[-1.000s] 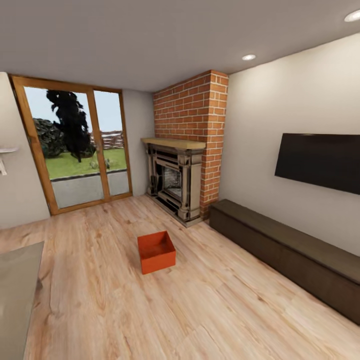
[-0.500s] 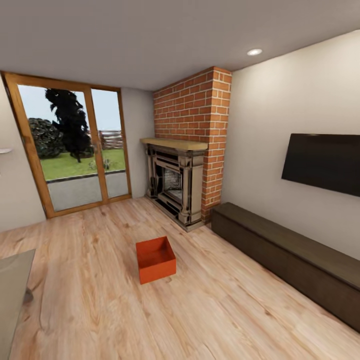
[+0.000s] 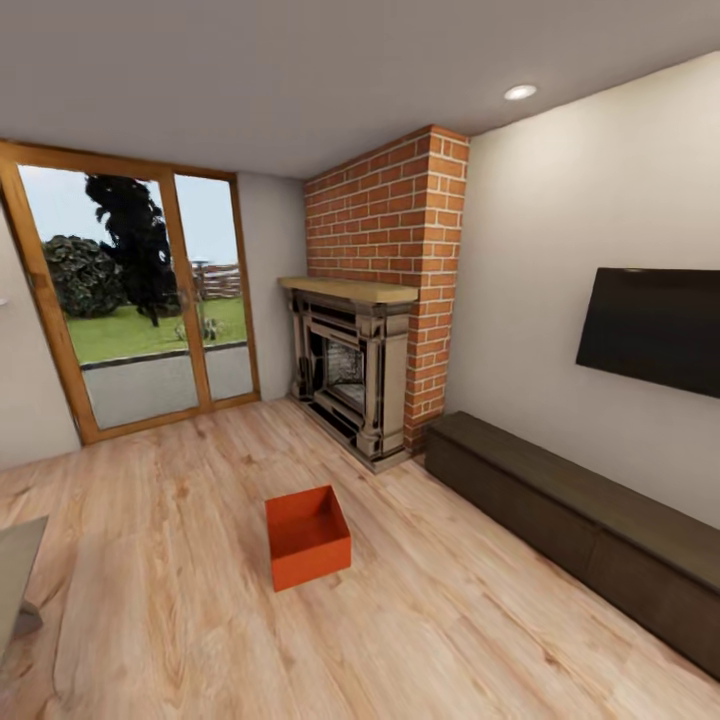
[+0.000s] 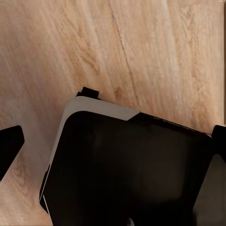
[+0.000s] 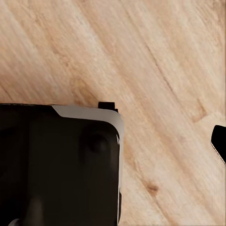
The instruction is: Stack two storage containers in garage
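A storage container [image 3: 308,536] — orange-red, open-topped — sits alone on the light wood-plank floor [image 3: 200,600] of the living room, in front of the brick fireplace [image 3: 365,375] and well apart from it. From the fireplace, the wood-framed glass doors [image 3: 140,300] lie to one side along the far wall, and a long dark low cabinet [image 3: 580,525] runs from its other side beneath a wall-mounted black screen [image 3: 655,330], which the picture's edge cuts off. In the left wrist view, dark fingertips [image 4: 9,146] show at opposite edges, spread wide with nothing between them but planks and a black, grey-edged part of the robot [image 4: 127,169]. In the right wrist view only one dark tip [image 5: 219,141] shows — how far those jaws stand apart I cannot tell.
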{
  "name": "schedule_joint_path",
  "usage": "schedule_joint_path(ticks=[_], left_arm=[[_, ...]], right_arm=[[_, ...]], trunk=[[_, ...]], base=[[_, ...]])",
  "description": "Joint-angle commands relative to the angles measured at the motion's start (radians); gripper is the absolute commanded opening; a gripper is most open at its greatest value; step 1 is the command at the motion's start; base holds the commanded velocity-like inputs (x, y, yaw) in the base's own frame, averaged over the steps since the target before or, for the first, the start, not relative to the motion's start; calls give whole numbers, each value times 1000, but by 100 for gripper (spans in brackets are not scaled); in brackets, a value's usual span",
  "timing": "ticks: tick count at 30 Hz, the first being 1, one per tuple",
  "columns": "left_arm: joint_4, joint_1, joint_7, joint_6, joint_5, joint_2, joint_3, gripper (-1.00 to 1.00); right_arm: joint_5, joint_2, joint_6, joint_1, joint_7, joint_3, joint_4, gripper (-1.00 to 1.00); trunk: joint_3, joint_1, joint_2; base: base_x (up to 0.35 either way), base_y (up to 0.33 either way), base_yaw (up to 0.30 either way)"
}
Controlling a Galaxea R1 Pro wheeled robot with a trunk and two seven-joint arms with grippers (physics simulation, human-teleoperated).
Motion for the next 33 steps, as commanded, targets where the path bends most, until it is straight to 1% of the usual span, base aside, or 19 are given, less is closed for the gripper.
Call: schedule_joint_path(ticks=[1, 9, 18, 23, 33], left_arm=[[0, -1, 2, 4, 9, 0, -8, 100], [0, 0, 2, 4, 9, 0, -8, 100], [0, -1, 2, 4, 9, 0, -8, 100], [0, -1, 2, 4, 9, 0, -8, 100], [0, -1, 2, 4, 9, 0, -8, 100]], right_arm=[[3, 0, -4, -1, 2, 1, 2, 100], [3, 7, -1, -1, 3, 2, 2, 100], [5, 4, -6, -1, 3, 1, 2, 100], [5, 2, -6, -1, 2, 1, 2, 100], [5, 1, -6, -1, 2, 1, 2, 100]], trunk=[[0, 1, -1], [0, 1, -1], [0, 1, -1], [-2, 1, -1], [-6, 1, -1]], base=[[324, -89, 0], [324, -99, 0], [324, -105, 9], [324, -107, 194], [324, -107, 254]])
